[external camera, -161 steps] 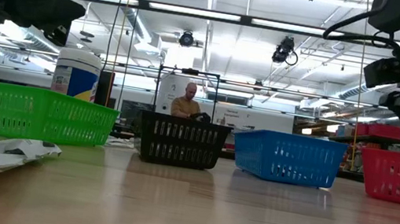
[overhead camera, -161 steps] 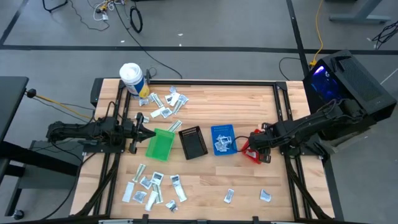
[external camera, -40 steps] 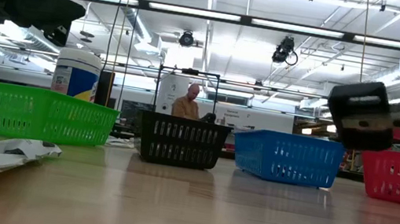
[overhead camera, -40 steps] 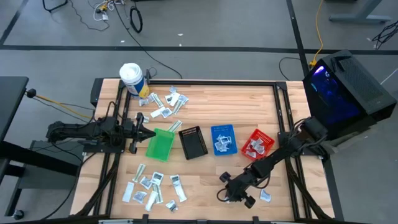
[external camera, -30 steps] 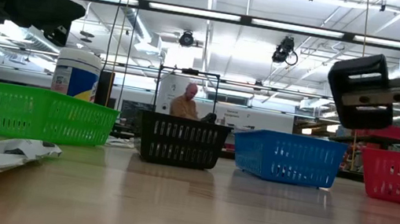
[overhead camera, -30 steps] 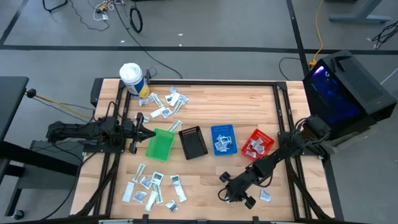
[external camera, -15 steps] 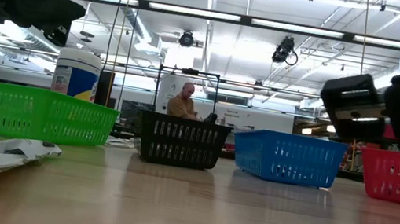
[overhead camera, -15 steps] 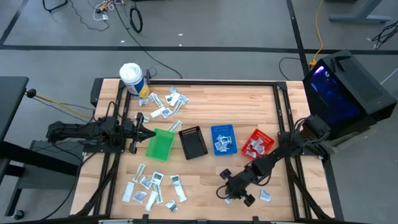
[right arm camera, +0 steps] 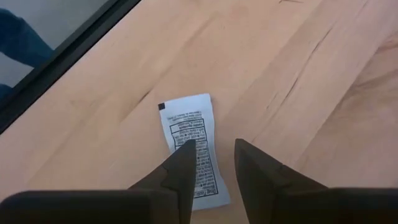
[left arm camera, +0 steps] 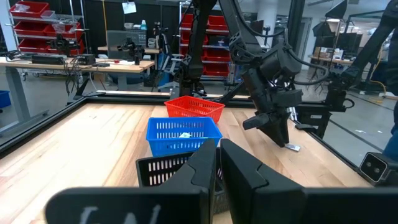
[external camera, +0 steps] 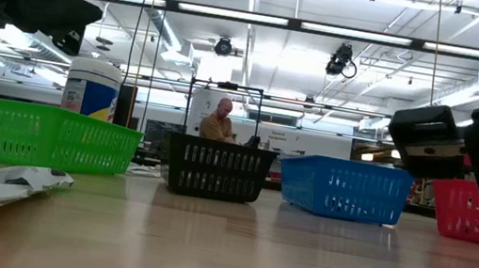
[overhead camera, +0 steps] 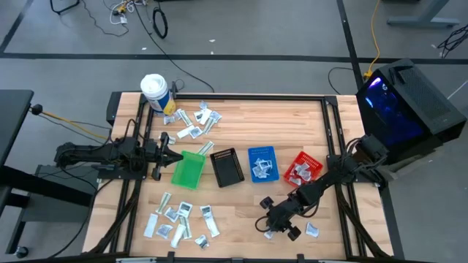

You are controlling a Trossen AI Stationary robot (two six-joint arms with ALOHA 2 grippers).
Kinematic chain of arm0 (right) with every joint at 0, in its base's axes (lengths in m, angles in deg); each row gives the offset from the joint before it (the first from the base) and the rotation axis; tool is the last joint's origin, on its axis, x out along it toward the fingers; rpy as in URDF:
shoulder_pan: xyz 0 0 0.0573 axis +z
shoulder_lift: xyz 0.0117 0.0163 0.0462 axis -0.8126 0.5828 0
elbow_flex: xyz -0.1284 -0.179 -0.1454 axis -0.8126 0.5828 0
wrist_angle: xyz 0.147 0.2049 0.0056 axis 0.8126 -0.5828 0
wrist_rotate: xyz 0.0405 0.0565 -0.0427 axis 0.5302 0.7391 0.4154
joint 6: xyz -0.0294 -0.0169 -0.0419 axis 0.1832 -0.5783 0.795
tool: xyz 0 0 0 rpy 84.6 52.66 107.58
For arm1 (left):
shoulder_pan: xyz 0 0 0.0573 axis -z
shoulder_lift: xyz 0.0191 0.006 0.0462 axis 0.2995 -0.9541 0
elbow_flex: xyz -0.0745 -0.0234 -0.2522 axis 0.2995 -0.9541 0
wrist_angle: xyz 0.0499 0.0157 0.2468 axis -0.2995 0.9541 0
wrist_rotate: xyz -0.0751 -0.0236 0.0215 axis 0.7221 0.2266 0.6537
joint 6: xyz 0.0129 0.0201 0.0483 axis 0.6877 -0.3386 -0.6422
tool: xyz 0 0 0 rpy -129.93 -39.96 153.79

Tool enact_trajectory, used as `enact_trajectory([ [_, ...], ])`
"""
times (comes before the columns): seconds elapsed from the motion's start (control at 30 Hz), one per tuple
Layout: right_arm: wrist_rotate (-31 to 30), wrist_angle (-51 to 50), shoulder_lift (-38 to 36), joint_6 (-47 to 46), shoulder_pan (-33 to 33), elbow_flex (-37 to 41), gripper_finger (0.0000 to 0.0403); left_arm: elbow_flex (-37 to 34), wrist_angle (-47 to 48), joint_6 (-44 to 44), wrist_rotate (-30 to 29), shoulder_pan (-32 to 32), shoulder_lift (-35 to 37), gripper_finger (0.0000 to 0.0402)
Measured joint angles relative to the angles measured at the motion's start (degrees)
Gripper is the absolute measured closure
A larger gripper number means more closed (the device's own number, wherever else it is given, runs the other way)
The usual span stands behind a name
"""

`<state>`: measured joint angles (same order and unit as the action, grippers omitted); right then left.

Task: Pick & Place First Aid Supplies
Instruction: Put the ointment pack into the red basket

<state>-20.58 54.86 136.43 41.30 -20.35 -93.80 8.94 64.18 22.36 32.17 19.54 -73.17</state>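
My right gripper [right arm camera: 210, 152] hung over a small flat white printed sachet [right arm camera: 191, 146] lying on the wooden table [overhead camera: 241, 124], on the near side of the red plastic bin [overhead camera: 304, 168]. Its fingers stood a little apart, one tip above the sachet, holding nothing. My left gripper [overhead camera: 167, 155] waited pressed together beside the green plastic bin [overhead camera: 189, 169].

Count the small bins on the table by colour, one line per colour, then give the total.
Green bin: 1
Black bin: 1
Blue bin: 1
Red bin: 1
Total: 4
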Motion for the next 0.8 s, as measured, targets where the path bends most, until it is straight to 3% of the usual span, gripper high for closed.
enact_trajectory([
  [0.5, 0.1, -1.4, 1.3, 0.1, 0.0, -0.2, 0.0295, 0.0, 0.0, 0.0, 0.0, 0.0, 0.0, 0.0369],
  [0.8, -0.5, -1.4, 1.5, -2.6, -0.1, -0.1, 0.0381, 0.0, 0.0, 0.0, 0.0, 0.0, 0.0, 0.0369],
])
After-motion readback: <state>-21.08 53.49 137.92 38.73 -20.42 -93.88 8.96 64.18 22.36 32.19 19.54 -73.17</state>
